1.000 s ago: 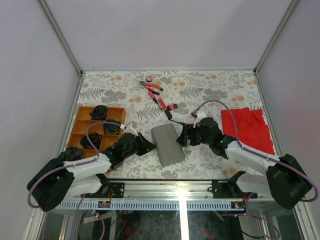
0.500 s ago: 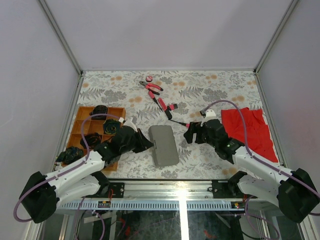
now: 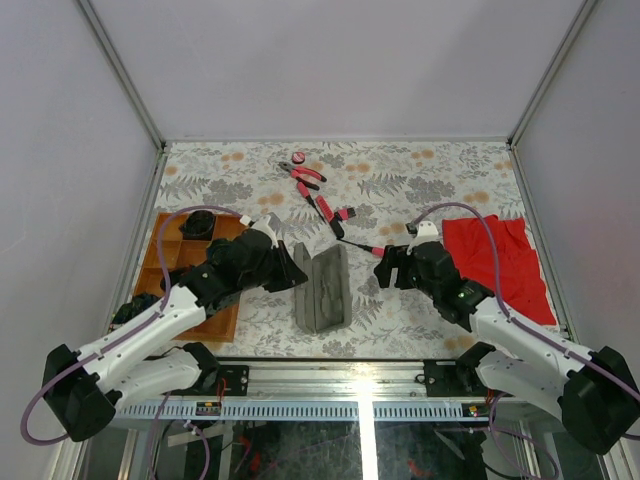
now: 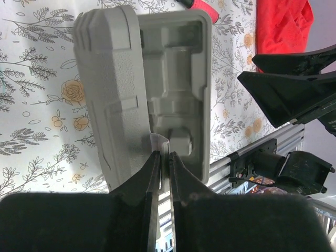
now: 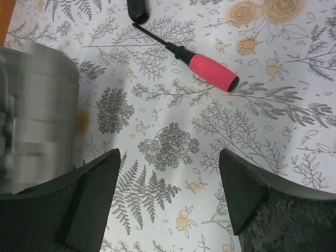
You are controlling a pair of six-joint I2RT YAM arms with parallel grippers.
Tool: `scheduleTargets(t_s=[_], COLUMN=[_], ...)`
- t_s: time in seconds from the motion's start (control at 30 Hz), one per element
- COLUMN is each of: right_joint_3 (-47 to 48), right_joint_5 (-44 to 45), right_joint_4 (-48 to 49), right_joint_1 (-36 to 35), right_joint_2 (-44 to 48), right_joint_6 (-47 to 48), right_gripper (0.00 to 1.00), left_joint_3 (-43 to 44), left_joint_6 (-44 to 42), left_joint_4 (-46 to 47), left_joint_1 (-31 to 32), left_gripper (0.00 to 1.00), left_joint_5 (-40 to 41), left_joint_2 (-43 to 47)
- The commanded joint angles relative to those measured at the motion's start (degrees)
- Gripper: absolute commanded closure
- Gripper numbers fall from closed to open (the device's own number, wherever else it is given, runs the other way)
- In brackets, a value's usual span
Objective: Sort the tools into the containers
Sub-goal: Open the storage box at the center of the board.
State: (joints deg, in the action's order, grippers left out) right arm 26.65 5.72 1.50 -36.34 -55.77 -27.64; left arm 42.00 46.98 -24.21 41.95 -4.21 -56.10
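A: what can't we read?
B: wooden tray (image 3: 152, 262): near-right part under the left arm (image 3: 170, 312), dark contents too small to name. grey case (image 5: 31, 115) blurred and cut by the left edge in right wrist view
A: else?
B: pink disc (image 3: 298, 157) is just a dot from the top. red cloth (image 4: 283, 23) clipped by the top edge, left wrist view

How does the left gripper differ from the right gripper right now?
The left gripper has its fingers pinched shut on a thin tab at the edge of the grey case; the right gripper has its fingers spread wide and holds nothing. The left one touches the case; the right one hovers apart from it, near the pink-handled screwdriver. Both are black and sit beside the half-open case.
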Motion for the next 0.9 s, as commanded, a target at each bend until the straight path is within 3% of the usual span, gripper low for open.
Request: scheduleTargets(t_s=[0.0,0.3,0.43,0.67,0.87], right_joint_3=[1.0,0.6,0.8,3.0,0.8], right_joint_5=[4.1,12.9,12.2,-9.6,-31.5], right_joint_4=[-1.8,-6.3,-6.8,-3.9,7.8], right_joint_1=[-0.3,-0.3,-0.2,-0.3,-0.3], right_joint_2=[2.7,9.8,12.3,10.1,1.6], right_joint_6=[0.8,1.6,3.6,6.6,-0.7], right_gripper=[0.18,0.17,0.19,0.28,0.43], left_joint_3=[3.4,1.4,-0.5,-2.0,-2.6], left_joint_6=[-2.0,-1.9,-1.6,-1.4,-1.0], left_joint_4=[-2.9,0.3,1.7,3.2,4.4], left_joint_1=[-0.2,-0.2,-0.2,-0.2,-0.2], left_gripper=[1.0,1.0,1.0,1.0,1.0], left_joint_5=[-1.7,-1.1,-1.5,-1.8,-1.9], left_joint_2=[-0.2,3.1,3.8,4.8,4.7])
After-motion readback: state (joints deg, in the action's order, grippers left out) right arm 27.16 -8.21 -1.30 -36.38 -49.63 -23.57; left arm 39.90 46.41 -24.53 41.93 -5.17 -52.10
